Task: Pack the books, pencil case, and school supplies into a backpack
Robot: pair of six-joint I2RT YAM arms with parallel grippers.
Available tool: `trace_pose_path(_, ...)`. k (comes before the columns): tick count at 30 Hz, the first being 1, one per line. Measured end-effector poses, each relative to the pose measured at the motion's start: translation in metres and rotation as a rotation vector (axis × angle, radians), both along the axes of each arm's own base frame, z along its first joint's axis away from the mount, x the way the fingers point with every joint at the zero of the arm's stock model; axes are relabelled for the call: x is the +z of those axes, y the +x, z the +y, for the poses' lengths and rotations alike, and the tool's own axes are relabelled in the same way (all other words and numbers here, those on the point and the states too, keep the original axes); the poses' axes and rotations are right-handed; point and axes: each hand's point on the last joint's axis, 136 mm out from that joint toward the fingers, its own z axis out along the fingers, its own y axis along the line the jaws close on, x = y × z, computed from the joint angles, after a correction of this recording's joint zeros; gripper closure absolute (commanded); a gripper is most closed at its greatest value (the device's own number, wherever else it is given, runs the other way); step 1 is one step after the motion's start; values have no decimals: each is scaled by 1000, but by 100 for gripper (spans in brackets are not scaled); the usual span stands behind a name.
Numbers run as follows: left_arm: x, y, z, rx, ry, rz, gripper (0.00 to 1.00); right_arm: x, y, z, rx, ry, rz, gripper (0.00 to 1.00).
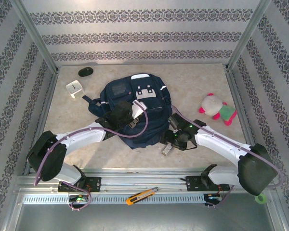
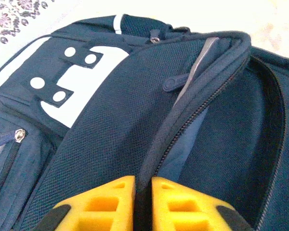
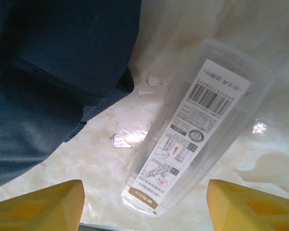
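Right claw, spread wide, straddled the school supplies bar (clear-packed, apparently), long axis pointing ahead; left claw clamped the backpack flap.

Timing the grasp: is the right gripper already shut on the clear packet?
No: the right gripper is wide open, with the clear packet lying untouched between its yellow fingers.

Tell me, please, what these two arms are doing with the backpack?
The left gripper is shut on the zipper edge of the backpack, pinching the fabric at its opening. The right gripper is open over a slim clear pack with a barcode label, lying on the table beside the backpack. That pack is not yet picked up.
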Motion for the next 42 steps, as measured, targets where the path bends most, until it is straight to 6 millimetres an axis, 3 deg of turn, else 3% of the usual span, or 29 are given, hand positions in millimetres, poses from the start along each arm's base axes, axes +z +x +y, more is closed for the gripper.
trace_pose_path(9, 17, 0, 0, 12, -54, -33, 98, -25, -2, 7, -40, -39, 78, 31)
trace_pose_path(22, 24, 0, 0, 22, -84, -43, 97, -27, -2, 1, -53, -94, 104, 29)
trace_pose_path(28, 27, -1, 1, 24, -91, -47, 97, -30, -11, -12, -60, -148, 122, 30)
trace_pose_path(32, 27, -2, 2, 25, -96, -49, 96, -34, -18, -21, -62, -184, 144, 42)
trace_pose_path(35, 28, -3, 2, 25, -97, -50, 97, -36, -21, -26, -66, -203, 152, 57)
trace_pose_path(37, 29, -3, 3, 25, -99, -53, 96, -36, -23, -28, -71, -204, 153, 61)
trace_pose_path(39, 29, -3, 3, 26, -100, -54, 96, -35, -24, -30, -77, -204, 149, 55)
trace_pose_path(42, 29, -3, 3, 26, -100, -54, 96, -38, -27, -36, -91, -210, 159, 36)
